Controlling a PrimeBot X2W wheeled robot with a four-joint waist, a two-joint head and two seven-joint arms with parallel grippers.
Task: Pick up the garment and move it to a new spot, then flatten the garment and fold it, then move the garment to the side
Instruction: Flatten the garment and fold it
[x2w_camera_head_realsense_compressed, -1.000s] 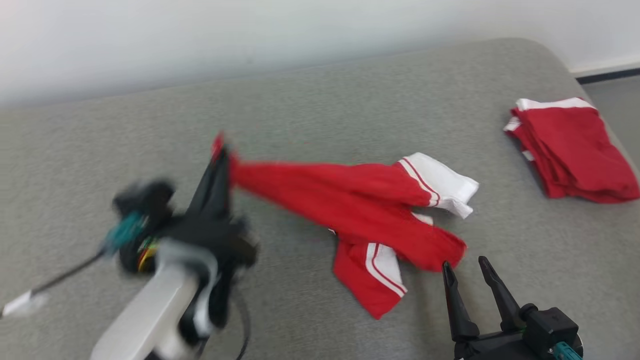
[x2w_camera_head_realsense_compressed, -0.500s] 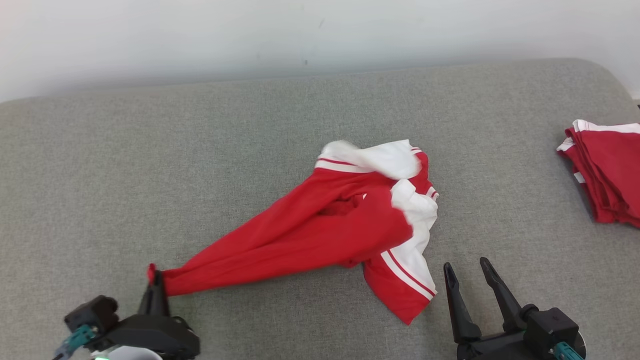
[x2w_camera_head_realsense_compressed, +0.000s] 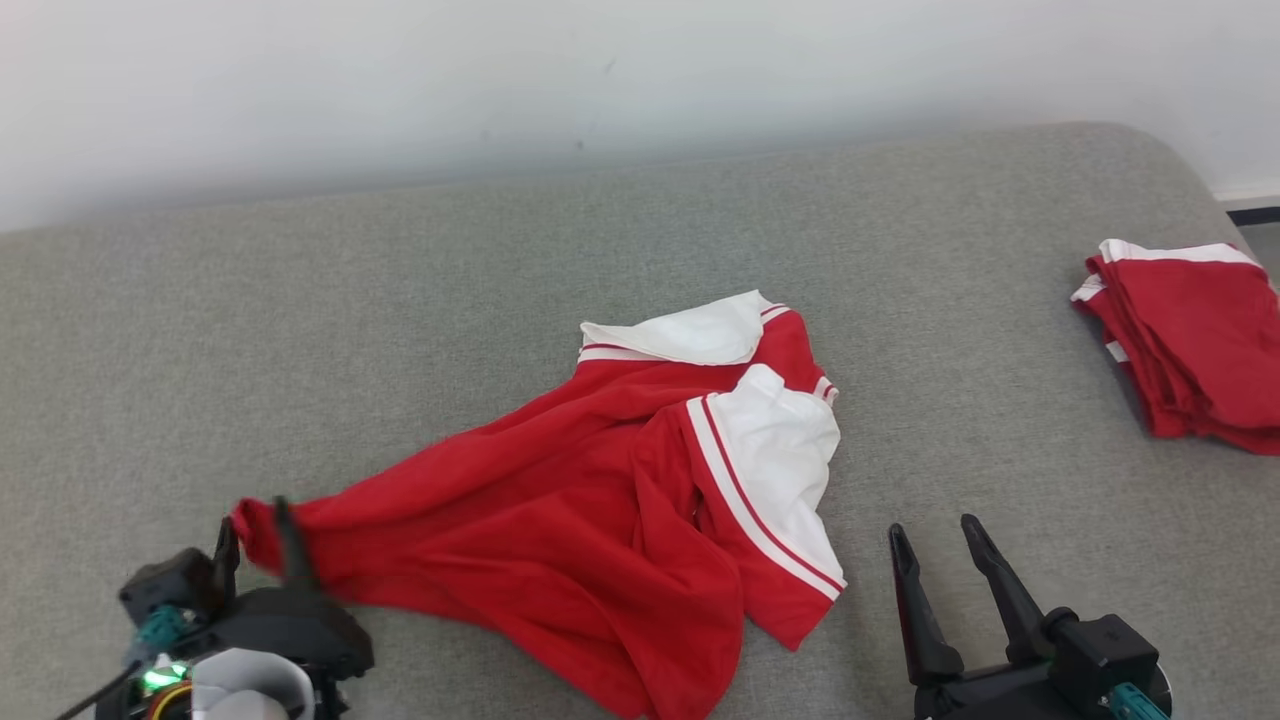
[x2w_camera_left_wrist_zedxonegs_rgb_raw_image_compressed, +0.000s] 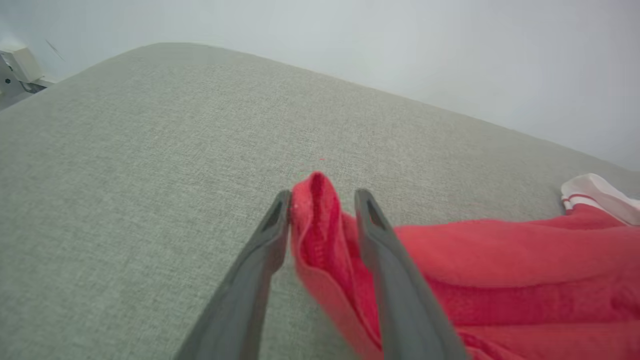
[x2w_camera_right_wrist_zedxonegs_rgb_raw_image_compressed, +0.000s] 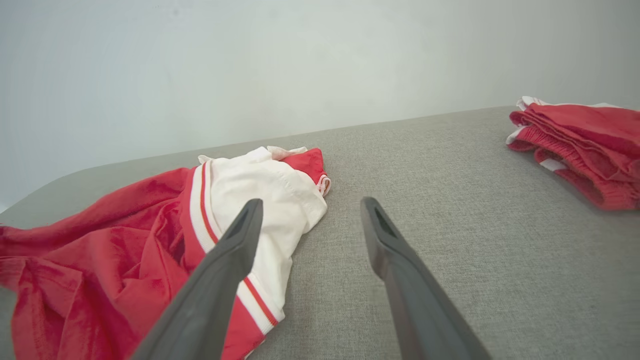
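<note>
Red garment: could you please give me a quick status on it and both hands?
Left hand open around red-and-white garment corner. Right hand open, empty, beside it. Garment rumpled, unfolded. Folded red pile far right, out of the way.

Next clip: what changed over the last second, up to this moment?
The left gripper dragged the red garment by a corner toward the robot's near left, and the cloth settled slack on the grey surface. Its jaws, clamped before, have now parted, with the corner loose between them. The right gripper stayed open and idle, and the folded red stack stayed put.
</note>
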